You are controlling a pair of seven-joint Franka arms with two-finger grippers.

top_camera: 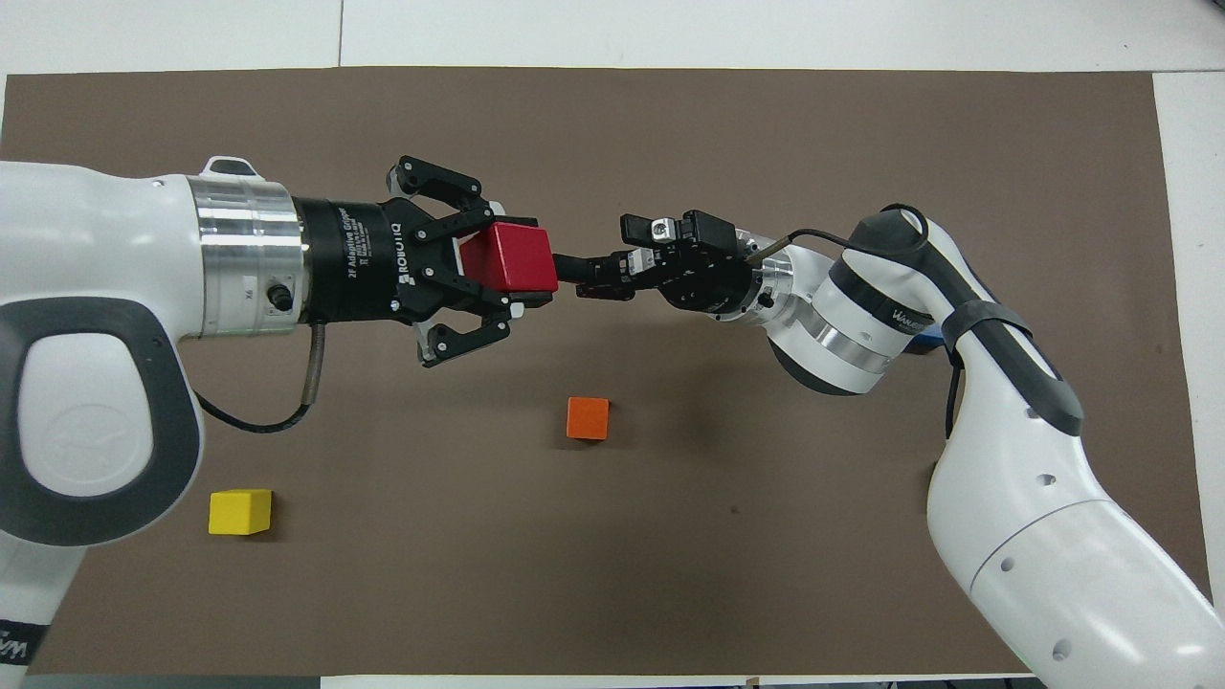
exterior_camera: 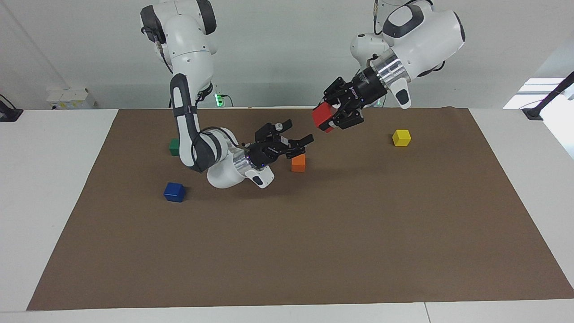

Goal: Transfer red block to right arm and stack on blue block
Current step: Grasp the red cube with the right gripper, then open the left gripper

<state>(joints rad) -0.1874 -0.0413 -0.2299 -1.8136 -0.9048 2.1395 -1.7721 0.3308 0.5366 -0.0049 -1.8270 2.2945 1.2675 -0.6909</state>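
**Inspector:** State your left gripper's condition.

**Operator:** My left gripper is raised over the brown mat, turned sideways toward my right arm. Its fingers are closed on the red block. The block sits at the fingertips and juts out past them on the side facing my other tool.

**Inspector:** And the right gripper?

**Operator:** My right gripper is also off the mat, lower than the left one, pointing back at the red block. Its fingers are spread apart and hold nothing. In the facing view a gap shows between its fingertips and the block, which sits above and just ahead of them. In the overhead view the tips reach right up to the block's face; I cannot tell contact from there.

**Inspector:** Where is the blue block?

**Operator:** The blue block rests on the mat, well apart from both grippers, out past my right arm's elbow toward that arm's end of the table. Nothing sits on it. In the overhead view my right arm covers it.

**Inspector:** Other items?

**Operator:** An orange cube lies on the mat just below my right gripper's open fingers. A yellow cube lies near my left wrist's end. A green cube shows partly beside my right forearm.
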